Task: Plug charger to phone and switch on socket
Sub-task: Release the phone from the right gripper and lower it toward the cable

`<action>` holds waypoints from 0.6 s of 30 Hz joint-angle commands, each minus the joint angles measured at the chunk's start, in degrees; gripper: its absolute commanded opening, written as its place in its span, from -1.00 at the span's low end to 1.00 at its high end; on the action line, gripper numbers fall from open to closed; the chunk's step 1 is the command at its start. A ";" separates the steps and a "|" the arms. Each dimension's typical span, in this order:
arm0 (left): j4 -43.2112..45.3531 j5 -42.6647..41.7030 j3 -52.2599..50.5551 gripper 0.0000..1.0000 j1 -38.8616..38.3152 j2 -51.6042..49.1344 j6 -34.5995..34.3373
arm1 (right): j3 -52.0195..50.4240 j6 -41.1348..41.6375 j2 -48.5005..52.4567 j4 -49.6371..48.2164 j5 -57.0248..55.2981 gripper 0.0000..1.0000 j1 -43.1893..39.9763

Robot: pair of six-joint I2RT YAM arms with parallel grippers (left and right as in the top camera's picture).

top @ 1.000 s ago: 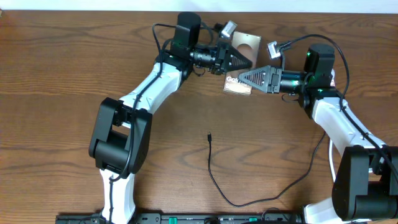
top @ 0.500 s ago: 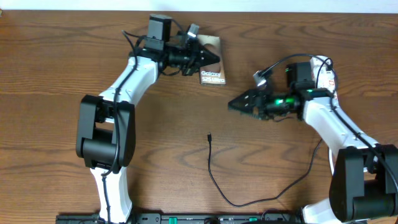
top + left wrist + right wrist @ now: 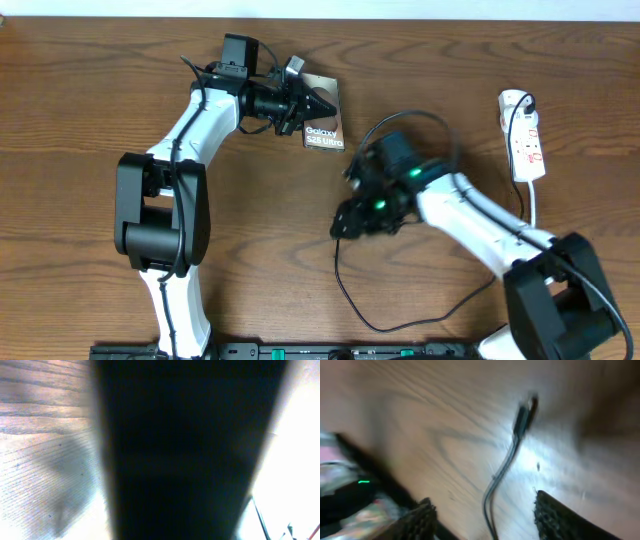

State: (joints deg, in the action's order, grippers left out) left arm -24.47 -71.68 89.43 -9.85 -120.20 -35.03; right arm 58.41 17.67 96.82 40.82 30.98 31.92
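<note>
Black charger (image 3: pixel 524 416) lies well apart from the phone (image 3: pixel 328 128); right gripper (image 3: pixel 484 507) spread astride its cable, left gripper (image 3: pixel 318 103) pinching the phone's edge.

Left fingers (image 3: pixel 316 102) clamped, right fingers (image 3: pixel 554 516) apart

My table (image 3: pixel 90 150) is dark brown wood with a plain grain. The socket (image 3: pixel 524 140) lies flat on it at my far right, its length running away from me. Its white cord (image 3: pixel 529 200) trails off the near end toward me. Left of the socket and nearer to me, the charger (image 3: pixel 521 419) lies loose on the wood, its cable curving toward me and then back toward the socket's side. Well left of the socket is the phone (image 3: pixel 323 122); it is held up off the wood in my left gripper.
</note>
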 commanded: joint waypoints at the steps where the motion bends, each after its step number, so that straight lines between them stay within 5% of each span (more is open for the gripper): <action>1: -0.17 -2.67 0.46 -0.86 0.35 2.54 2.27 | 0.00 11.61 0.28 2.38 -16.20 0.04 7.19; 10: -0.15 -2.67 0.46 -0.85 0.42 2.54 2.25 | 0.00 25.64 1.05 5.11 -28.28 -0.31 17.88; 18: -0.59 -4.11 0.46 -0.85 2.71 2.54 1.33 | 0.00 26.47 3.08 5.11 -28.79 -0.05 16.74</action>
State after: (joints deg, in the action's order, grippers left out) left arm -25.08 -72.03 89.43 -8.73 -120.20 -34.09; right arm 58.41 42.22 98.19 45.80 4.25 49.34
